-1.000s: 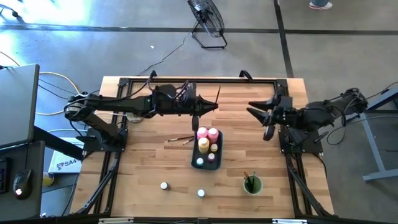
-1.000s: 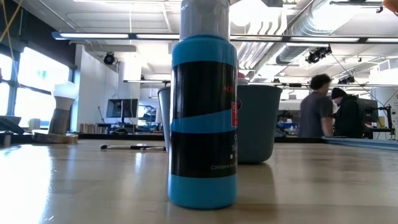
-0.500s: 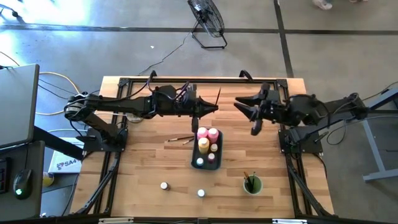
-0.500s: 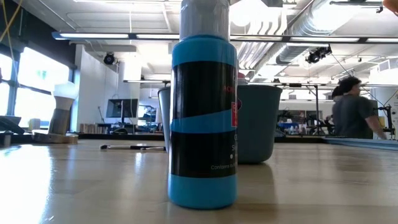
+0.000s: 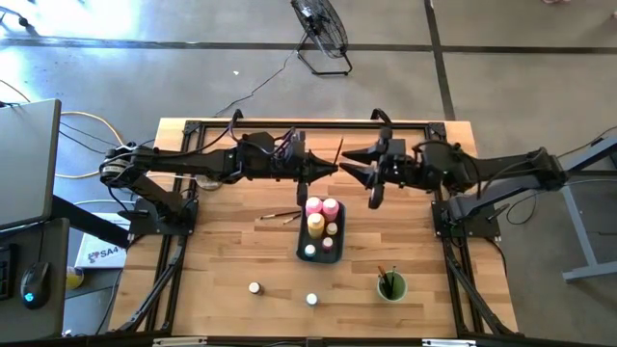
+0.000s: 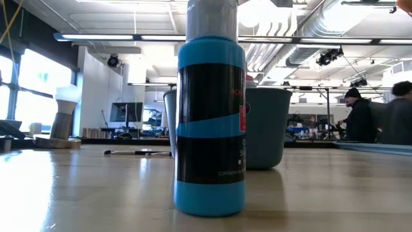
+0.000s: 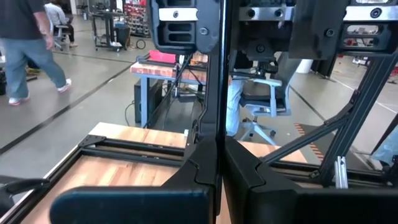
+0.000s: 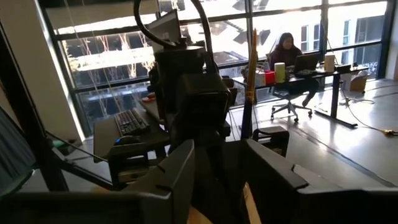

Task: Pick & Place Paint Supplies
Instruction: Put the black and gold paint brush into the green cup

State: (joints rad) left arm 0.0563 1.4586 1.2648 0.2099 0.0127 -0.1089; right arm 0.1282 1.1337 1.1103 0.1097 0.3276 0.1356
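Note:
My left gripper [image 5: 328,167] reaches level over the table's middle and is shut on a thin brown-handled paintbrush [image 5: 337,149], which stands upright in the right wrist view [image 8: 252,74]. My right gripper [image 5: 353,166] hangs open just right of that brush, and its fingers [image 8: 177,177] face the brush without touching it. The blue-grey tray [image 5: 304,241] holds pink [image 5: 322,206] and yellow [image 5: 315,224] squeeze bottles and tiny jars. Two brushes [image 5: 280,216] lie on the wood left of the tray. Two jars [image 5: 254,287] stand near the front edge. My left gripper pinches the paintbrush's thin handle [image 7: 222,130] between its two shut fingers, which come level from the table's left and lie across it. The brush stands about upright, most of it rising above the fingers, lifted clear of the table.
A round green cup [image 5: 390,286] with brushes in it stands at the front right. In the low view a blue bottle [image 6: 209,122] stands close to the camera, with a grey cup [image 6: 265,125] behind it. A black frame [image 5: 289,125] runs along the table's edges. People move in the room beyond.
My right gripper has moved level toward the table's left, from above its right part to just beside the held brush and my left gripper. The brush and my left gripper have stayed where they were.

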